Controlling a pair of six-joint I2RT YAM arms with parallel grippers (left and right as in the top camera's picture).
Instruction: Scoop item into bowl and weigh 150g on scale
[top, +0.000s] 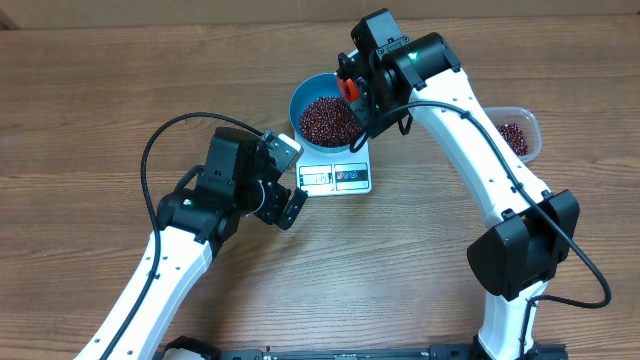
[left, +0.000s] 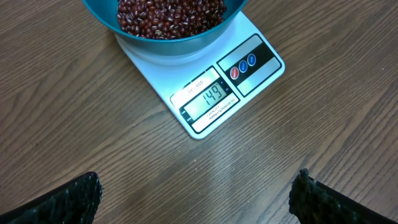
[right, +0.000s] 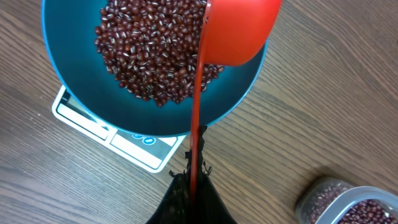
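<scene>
Wood-grain table (top: 90, 90), brown, carries every item listed.

Scale (top: 338, 177): flat, white, lying on the table with its display edge toward the arms. In the left wrist view the display reads 149.

Bowl (top: 298, 104): bright blue, round, standing upright on the scale.

Beans (top: 328, 120): small, dark red-brown, heaped inside the bowl.

Scoop (right: 239, 31): red plastic with a long thin handle. Its cup hangs over the bowl's rim, underside toward the right wrist camera, so its contents cannot be seen.

Right gripper (right: 193, 190): clenched on the scoop's handle, beside the bowl's right edge.

Left gripper (left: 198, 196): fingers spread wide, grasping nothing, above bare table just beside the scale's display edge.

Tub (top: 520, 135): clear plastic, more beans inside, well apart from the scale on the right.
</scene>
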